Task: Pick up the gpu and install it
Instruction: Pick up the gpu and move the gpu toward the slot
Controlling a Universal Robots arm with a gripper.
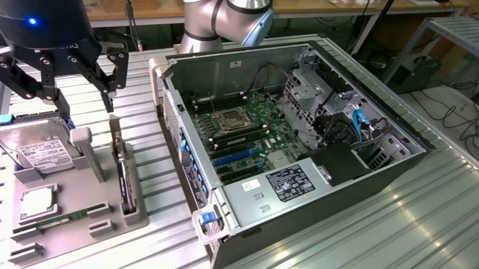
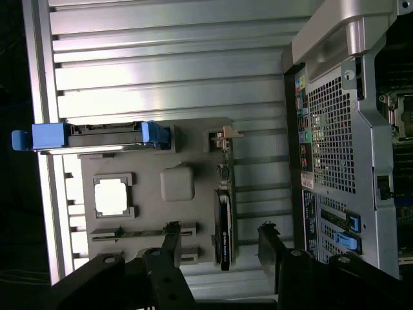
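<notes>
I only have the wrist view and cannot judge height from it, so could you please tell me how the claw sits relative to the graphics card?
Observer: From the exterior view, the claw hangs open well above the gray holder, apart from the graphics card standing on edge in it.
Operator: Thank you; is the computer open?
Observer: Yes, the computer case lies on its side, uncovered, main board facing up.
Operator: Is a slot free for the card?
Observer: Two blue slots on the board look empty.
</notes>
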